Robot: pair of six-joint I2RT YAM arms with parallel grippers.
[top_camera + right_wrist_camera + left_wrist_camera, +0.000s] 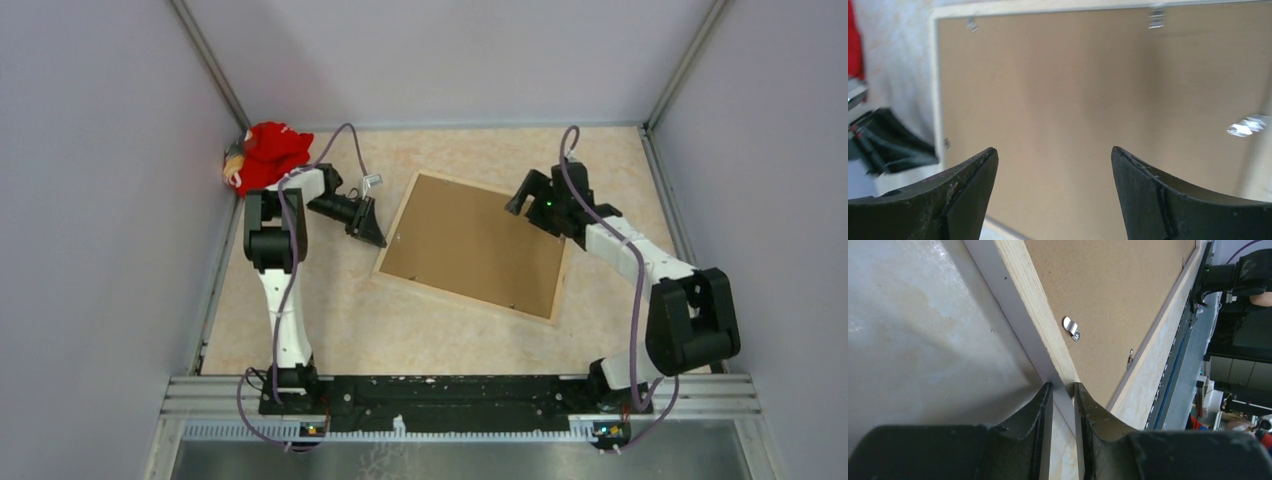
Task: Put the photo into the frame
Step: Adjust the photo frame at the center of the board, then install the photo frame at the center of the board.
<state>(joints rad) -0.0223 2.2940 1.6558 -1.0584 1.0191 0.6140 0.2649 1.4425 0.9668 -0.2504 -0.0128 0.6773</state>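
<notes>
Now | left gripper [1063,387] pinches frame [1030,295] edge (wrist view only) | right gripper [1054,150] wide

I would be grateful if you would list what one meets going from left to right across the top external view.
Crumpled red fabric bundle → left arm's black pincer → thin light-wood rectangular picture frame, lying back up → right arm's black elbow joint. The right pincer overlaps the frame, so it is left out.
</notes>
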